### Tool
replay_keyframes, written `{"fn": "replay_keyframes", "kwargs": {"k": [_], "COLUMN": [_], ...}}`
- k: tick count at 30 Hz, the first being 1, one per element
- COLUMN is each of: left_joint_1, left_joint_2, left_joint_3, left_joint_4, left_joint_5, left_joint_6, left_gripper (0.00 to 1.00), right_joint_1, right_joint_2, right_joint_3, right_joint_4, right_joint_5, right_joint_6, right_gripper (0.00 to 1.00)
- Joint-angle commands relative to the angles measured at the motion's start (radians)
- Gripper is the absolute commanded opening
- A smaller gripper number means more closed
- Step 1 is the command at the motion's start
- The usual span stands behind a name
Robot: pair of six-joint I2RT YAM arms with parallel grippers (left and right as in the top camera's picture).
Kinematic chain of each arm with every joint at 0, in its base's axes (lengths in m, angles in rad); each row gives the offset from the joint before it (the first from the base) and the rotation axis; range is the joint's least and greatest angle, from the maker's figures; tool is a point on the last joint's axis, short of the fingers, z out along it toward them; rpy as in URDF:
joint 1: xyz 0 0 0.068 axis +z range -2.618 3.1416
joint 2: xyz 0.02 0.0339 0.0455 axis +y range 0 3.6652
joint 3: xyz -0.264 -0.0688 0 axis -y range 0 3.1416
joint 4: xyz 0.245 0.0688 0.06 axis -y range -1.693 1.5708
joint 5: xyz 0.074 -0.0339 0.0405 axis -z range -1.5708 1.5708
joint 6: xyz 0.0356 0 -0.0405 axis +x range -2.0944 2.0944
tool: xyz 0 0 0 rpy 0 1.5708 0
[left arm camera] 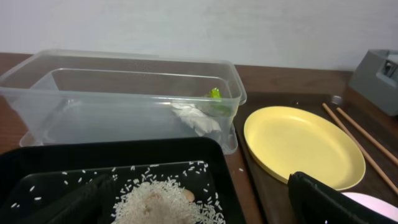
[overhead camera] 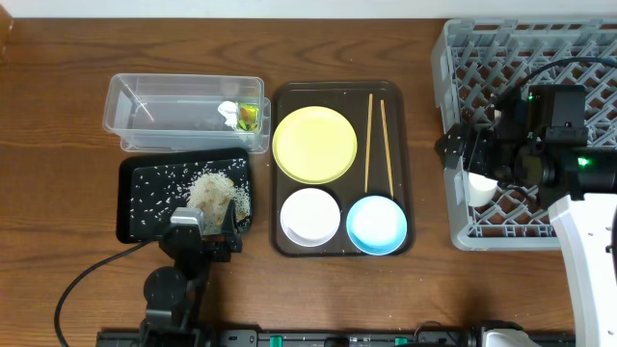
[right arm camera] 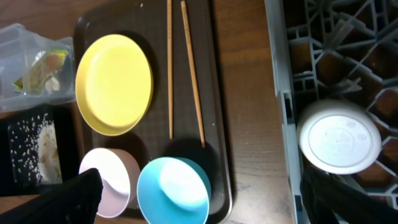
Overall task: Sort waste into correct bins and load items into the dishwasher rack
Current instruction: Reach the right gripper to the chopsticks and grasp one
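Note:
The clear tub [overhead camera: 154,111] holds the green-and-orange wrapper [overhead camera: 251,117] and the white scrap [overhead camera: 228,113] at its right end; both show in the left wrist view [left arm camera: 214,94] [left arm camera: 196,118]. The black tray [overhead camera: 140,178] holds the rice clump [overhead camera: 212,190] [left arm camera: 163,204]. My left gripper [overhead camera: 207,220] [left arm camera: 199,202] is open over the rice. The yellow plate [overhead camera: 314,144], chopsticks [overhead camera: 377,145], white bowl [overhead camera: 309,216] and blue bowl [overhead camera: 376,224] lie on the brown serving tray. My right gripper [overhead camera: 472,159] [right arm camera: 205,190] is open and empty at the rack's [overhead camera: 540,58] left edge.
The dark brown serving tray [overhead camera: 400,96] sits between the bins and the rack. A second white bowl [overhead camera: 479,186] [right arm camera: 339,138] sits upside down inside the rack near its left wall. The right arm's body covers the rack's lower right part.

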Motion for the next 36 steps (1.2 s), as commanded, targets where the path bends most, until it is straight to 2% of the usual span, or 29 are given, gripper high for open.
{"fn": "replay_keyframes", "kwargs": {"k": [1,22,25,28,30,32,34,36], "left_joint_1": [0.006,0.006,0.006,0.006,0.006,0.006,0.006,0.006], "left_joint_2": [-0.009,-0.009,-0.009,-0.009,-0.009,-0.009,-0.009,-0.009], "left_joint_3": [-0.035,-0.036,-0.036,-0.036,-0.036,-0.036,-0.036,-0.036], "left_joint_4": [0.011,0.014,0.014,0.014,0.014,0.014,0.014,0.014], "left_joint_5": [0.01,0.01,0.01,0.01,0.01,0.01,0.01,0.01], "left_joint_6": [0.013,0.013,0.013,0.013,0.013,0.013,0.013,0.013], "left_gripper": [0.91,0.91,0.91,0.91,0.91,0.91,0.91,0.91], "right_joint_1": [0.01,0.01,0.01,0.011,0.032,0.093,0.175,0.275], "right_joint_2": [0.003,0.003,0.003,0.003,0.01,0.024,0.046,0.082], "right_joint_3": [0.0,0.0,0.0,0.0,-0.003,-0.003,-0.003,-0.003], "right_joint_4": [0.0,0.0,0.012,0.098,0.154,0.19,0.193,0.177], "right_joint_5": [-0.003,-0.004,-0.018,-0.045,-0.102,-0.119,-0.068,0.057], "right_joint_6": [0.003,0.003,0.042,0.101,0.094,0.037,0.021,0.021], "right_gripper": [0.99,0.99,0.99,0.99,0.95,0.84,0.74,0.7]}}
